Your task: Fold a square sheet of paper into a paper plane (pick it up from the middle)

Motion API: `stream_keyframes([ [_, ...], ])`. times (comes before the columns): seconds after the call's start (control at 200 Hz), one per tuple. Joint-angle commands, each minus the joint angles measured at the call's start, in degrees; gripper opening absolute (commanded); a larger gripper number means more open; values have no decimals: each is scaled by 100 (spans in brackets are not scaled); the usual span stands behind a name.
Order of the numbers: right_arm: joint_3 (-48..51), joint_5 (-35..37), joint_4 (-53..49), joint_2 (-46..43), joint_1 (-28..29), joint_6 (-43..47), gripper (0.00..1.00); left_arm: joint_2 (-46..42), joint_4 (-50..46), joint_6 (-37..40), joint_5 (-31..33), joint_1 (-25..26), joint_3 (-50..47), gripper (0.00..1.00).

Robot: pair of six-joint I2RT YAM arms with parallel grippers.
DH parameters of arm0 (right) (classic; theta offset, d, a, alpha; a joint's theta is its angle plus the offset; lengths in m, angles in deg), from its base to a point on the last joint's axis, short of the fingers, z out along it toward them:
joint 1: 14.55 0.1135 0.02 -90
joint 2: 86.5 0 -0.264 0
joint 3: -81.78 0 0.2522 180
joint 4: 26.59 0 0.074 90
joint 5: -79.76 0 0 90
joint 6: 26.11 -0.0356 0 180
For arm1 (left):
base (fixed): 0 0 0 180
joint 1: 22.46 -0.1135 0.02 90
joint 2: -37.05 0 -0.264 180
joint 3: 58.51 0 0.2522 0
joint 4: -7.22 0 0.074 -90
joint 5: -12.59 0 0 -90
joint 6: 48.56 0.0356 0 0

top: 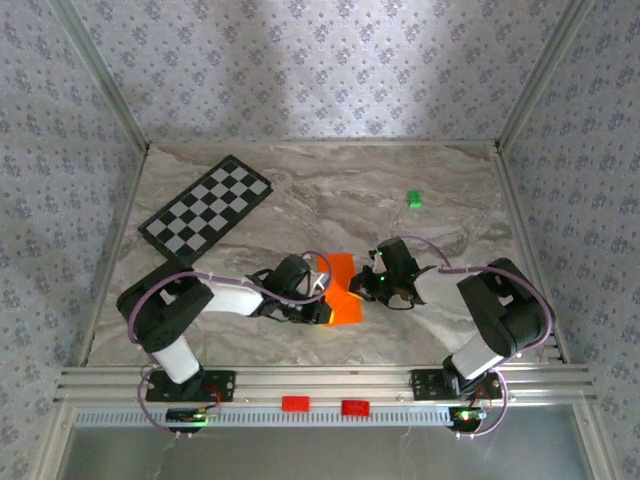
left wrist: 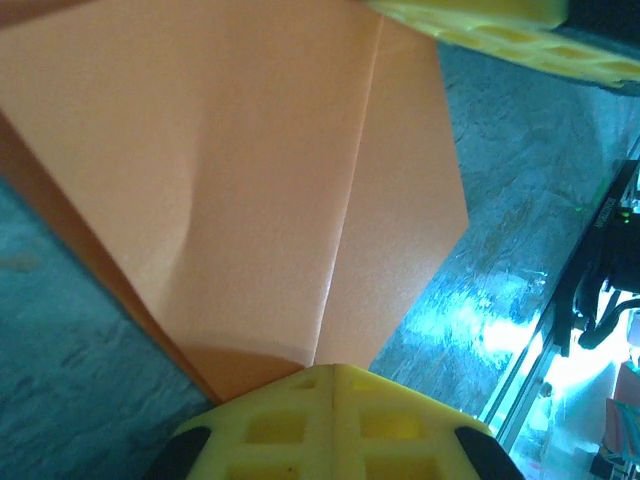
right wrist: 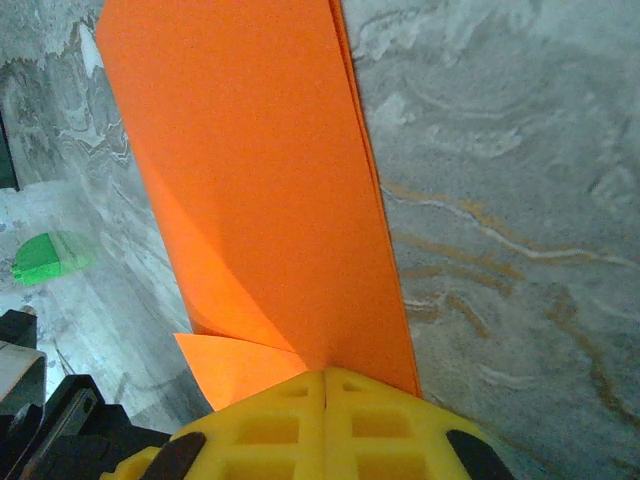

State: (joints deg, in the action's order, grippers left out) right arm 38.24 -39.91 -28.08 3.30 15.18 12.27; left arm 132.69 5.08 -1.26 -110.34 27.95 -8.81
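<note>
Top external view: the folded orange paper (top: pixel 342 290) is near the middle of the bench, slightly toward the near side, between the two arms. The left jaws are clamped shut on its left side. The right jaws are pinched shut on its right side. From the left wrist, a straight crease runs up the sheet. A checkered board (top: pixel 207 205) lies toward the far left corner, and a small green block (top: pixel 414 199) toward the far right.

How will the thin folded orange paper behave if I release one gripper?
Probably floppy: the thin orange paper shows a soft dent beside its crease. Likely light, so it could slide on the marbled table. With left gripper and right gripper both shut on it, the freed side would likely sag.
</note>
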Motion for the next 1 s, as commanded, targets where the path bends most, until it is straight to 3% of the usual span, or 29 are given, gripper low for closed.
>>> stream_keyframes([
  [0.0,180,366,-410,267,-47,-6,0,-267,-611,93,9,-59,395,0],
  [0.18,209,384,-410,284,-15,-15,0,-158,-666,130,-3,-184,841,1],
  [0.53,183,398,-477,295,-12,33,0,866,-664,305,-306,-170,1258,0],
  [0.82,147,408,-672,319,-34,123,0,606,-744,530,-323,-125,437,2],
  [0.995,157,412,-634,344,-51,115,0,221,-1431,906,-149,13,448,3],
])
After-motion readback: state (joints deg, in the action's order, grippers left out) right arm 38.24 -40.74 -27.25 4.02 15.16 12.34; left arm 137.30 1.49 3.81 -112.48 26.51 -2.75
